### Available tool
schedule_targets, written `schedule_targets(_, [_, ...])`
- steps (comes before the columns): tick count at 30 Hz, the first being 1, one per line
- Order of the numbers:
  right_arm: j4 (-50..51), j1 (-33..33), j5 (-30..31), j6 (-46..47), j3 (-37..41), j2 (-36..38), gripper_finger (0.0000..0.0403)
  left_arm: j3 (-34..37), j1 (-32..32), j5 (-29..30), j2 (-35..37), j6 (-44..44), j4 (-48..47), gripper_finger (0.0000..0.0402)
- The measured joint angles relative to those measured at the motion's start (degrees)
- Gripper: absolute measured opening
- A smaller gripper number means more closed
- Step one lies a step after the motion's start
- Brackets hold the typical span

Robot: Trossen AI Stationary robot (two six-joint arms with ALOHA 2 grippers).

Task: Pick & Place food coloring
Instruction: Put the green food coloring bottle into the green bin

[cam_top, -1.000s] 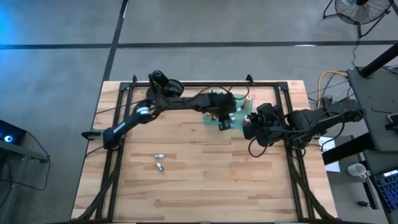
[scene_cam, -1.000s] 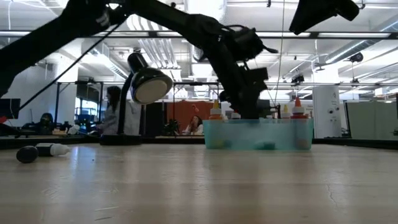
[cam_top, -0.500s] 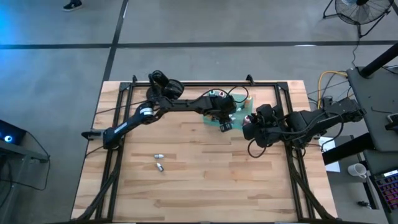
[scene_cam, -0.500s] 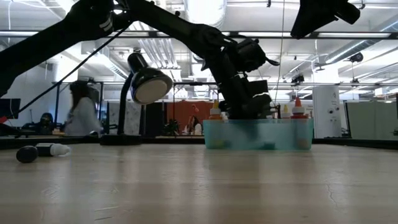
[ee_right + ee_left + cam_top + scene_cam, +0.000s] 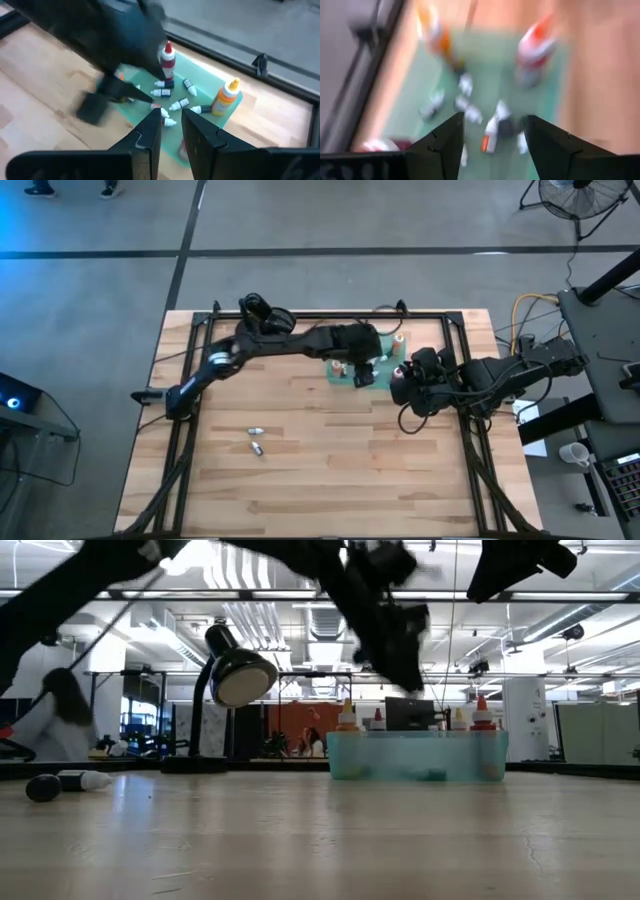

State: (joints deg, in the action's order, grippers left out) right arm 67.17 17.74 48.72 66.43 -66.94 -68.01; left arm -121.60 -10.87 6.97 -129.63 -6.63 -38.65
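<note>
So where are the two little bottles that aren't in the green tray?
In the high view, the two little bottles lie on the bare wood toward the table's left, well away from the green tray. Both arms are far off.

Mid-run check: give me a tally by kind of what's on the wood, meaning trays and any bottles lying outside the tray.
Green tray: 1
Loose small bottles: 2
Total: 3
Bottles inside the tray overlap too much to count, so they are left out.
</note>
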Motion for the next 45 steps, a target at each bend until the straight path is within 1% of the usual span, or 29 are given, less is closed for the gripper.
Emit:
schedule_targets(2, [-0.03,0.0,1.31,-0.18,0.01,0.0,0.0068,-0.09,0.49,-1.35,3.57,-4.05,-0.56,0.0179])
schedule_targets(6, [-0.08,0.0,2.72,-1.54,0.1,0.0,0.0068,0.97,0.63,-1.63,8.96,-9.37,-7.37,0.0179])
schedule_targets(9, [-0.12,0.0,2.89,-2.39,0.38,-0.04,0.0068,4.06,-0.49,-1.8,13.06,-9.14,-15.91,0.0179])
schedule_targets(11, [-0.24,0.0,2.89,-2.56,0.61,-0.1,0.0068,7.73,-0.95,-1.88,16.87,-7.73,-21.9,0.0179])
schedule_targets(12, [-0.11,0.0,2.87,-2.54,0.74,-0.1,0.0068,10.28,-1.02,-2.16,18.59,-7.24,-24.75,0.0179])
schedule_targets(14, [-0.22,-0.01,2.89,-2.55,0.99,-0.09,0.0068,17.03,-0.44,-4.1,23.48,-7.03,-26.86,0.0179])
schedule_targets(16, [-0.21,-0.02,2.89,-2.56,1.43,-0.09,0.0068,25.63,1.2,-6.22,29.02,-7.06,-26.18,0.0179])
schedule_targets(21, [-0.18,-0.13,2.87,-2.45,2.78,-0.09,0.0068,46.98,6.25,-6.52,43.18,-6.3,-23.41,0.0179])
schedule_targets(25, [-0.57,-0.13,2.85,-2.35,3.76,-0.09,0.0068,60.99,12.7,-7.99,52.41,-0.93,-20.06,0.0179])
schedule_targets(28, [-0.93,-0.17,2.85,-2.34,4.2,-0.09,0.0068,68.94,18.41,-7.95,57.28,5.0,-15.83,0.0179])
schedule_targets(32, [-2.07,-0.25,2.89,-2.4,4.6,-0.09,0.0068,77.38,25.15,-6.93,59.91,11.37,-7.63,0.0179])
schedule_targets(35, [-2.38,-0.31,2.92,-2.36,4.67,-0.09,0.0068,81.13,28.22,-5.14,60.05,17.06,-3.99,0.0179])
schedule_targets(41, [-3.48,-0.31,2.92,-2.34,4.72,-0.09,0.0068,84.98,28.66,1.39,58.65,25.91,-0.01,0.0179])
schedule_targets(43, [-3.66,-0.31,2.92,-2.27,4.72,-0.09,0.0068,85.77,28.57,1.99,58.11,26.9,1.49,0.0179])
schedule_targets(45, [-3.66,-0.31,2.91,-1.8,4.72,-0.09,0.0068,86.38,28.59,1.31,57.52,27.36,3.32,0.0179])
